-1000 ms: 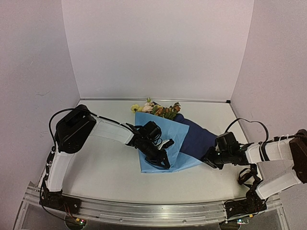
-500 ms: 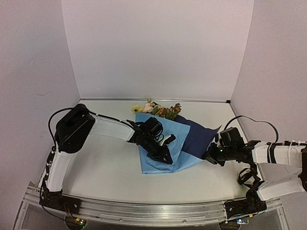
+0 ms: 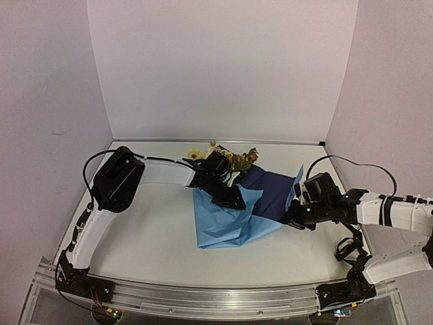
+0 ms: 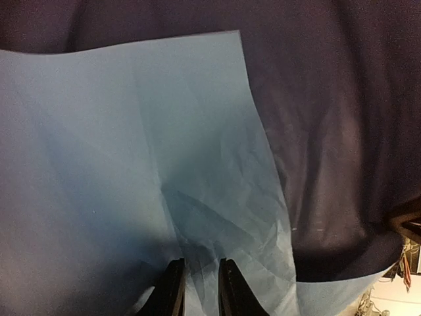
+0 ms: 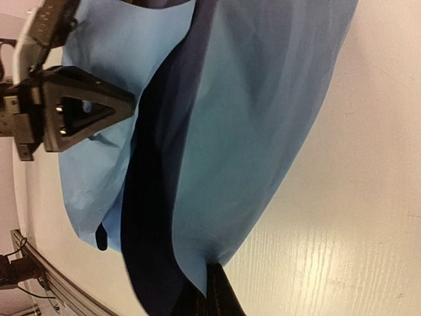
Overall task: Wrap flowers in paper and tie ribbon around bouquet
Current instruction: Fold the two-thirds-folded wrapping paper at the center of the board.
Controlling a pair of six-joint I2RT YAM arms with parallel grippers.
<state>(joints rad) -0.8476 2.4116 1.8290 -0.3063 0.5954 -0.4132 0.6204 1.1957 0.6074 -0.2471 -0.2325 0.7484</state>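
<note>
The light-blue paper [image 3: 220,223] lies mid-table, folded over, with its dark blue reverse [image 3: 272,195] showing on the right. The flowers [image 3: 233,159], yellow, pink and orange, poke out at its far edge. My left gripper [image 3: 238,201] sits on top of the fold, its jaws closed to a narrow gap on a crumpled ridge of the paper [image 4: 197,197]. My right gripper [image 3: 289,221] is shut on the paper's right edge [image 5: 250,145] and holds it up off the table. The left gripper [image 5: 72,115] also shows in the right wrist view. The ribbon is out of view.
White walls close in the table at the back [image 3: 216,141] and on both sides. An aluminium rail [image 3: 203,298] runs along the near edge between the arm bases. A small dark tab [image 5: 100,237] sticks out under the paper's near edge.
My left gripper has moved back towards the flowers, while the light-blue fold's far corner has come nearer the front. My right gripper closed on the paper's right edge and lifted it, so that corner now stands up.
</note>
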